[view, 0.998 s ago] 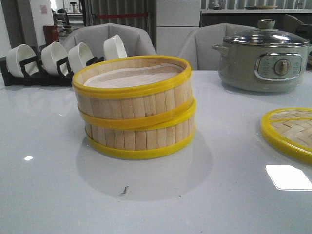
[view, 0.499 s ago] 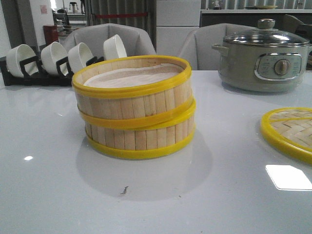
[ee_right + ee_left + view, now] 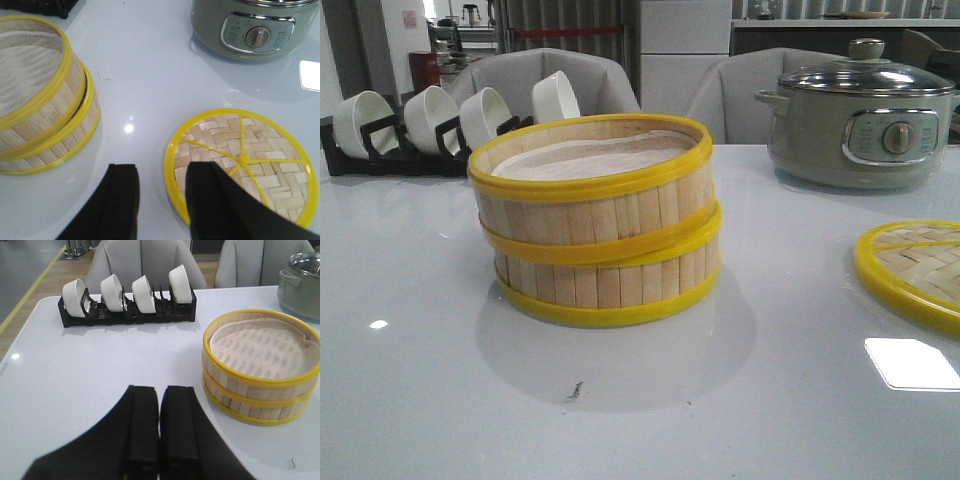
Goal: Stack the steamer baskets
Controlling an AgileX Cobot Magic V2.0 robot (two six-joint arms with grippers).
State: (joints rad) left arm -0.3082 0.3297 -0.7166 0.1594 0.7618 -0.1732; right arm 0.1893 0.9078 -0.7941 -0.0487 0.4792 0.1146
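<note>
White bench (image 3: 420,400) | steamer baskets (image 3: 597,225) stacked, top one slightly tilted | left tool (image 3: 159,405) fingers together | right tool (image 3: 162,182) fingers apart, holding nothing

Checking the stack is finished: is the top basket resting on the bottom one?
Touching. The front view shows the top basket seated on the bottom basket, rims meeting with no gap, slightly offset.

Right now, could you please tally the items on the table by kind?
Steamer baskets: 2, upper stacked on lower
Woven lid: 1
Electric pot: 1
White bowls: 4, in the rack
Bowl rack: 1
Total: 9
</note>
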